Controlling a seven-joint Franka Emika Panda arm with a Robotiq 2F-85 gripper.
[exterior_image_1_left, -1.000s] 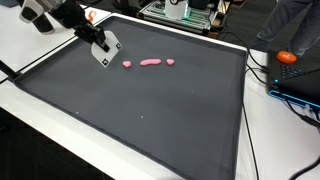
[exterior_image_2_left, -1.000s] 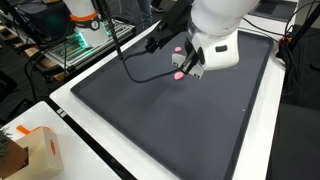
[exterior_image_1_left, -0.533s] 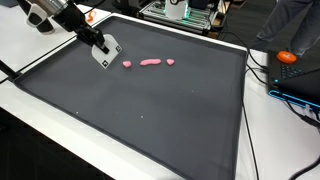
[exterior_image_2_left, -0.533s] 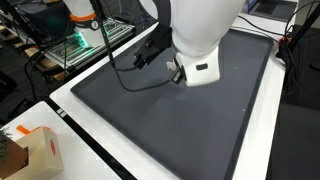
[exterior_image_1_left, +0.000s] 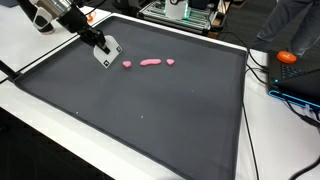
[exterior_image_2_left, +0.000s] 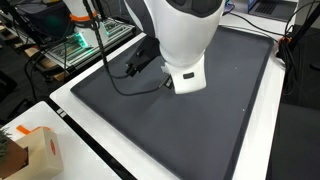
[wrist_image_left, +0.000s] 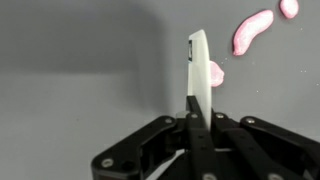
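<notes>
At the left of the dark mat (exterior_image_1_left: 150, 120), my gripper (exterior_image_1_left: 107, 50) has its fingers pressed together with a white flat piece between them. Just right of the fingertips lies a small pink blob (wrist_image_left: 216, 73). Next comes a longer curved pink strip (wrist_image_left: 252, 32), matte and doughy, then a round pink bit (wrist_image_left: 289, 8).

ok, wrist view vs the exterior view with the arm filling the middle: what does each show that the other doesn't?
Wrist only: gripper shut on a white flat piece, edge-on, and three pink pieces beyond it. Exterior only: the arm's white body, a black cable, a cardboard box. Both: the dark mat.
</notes>
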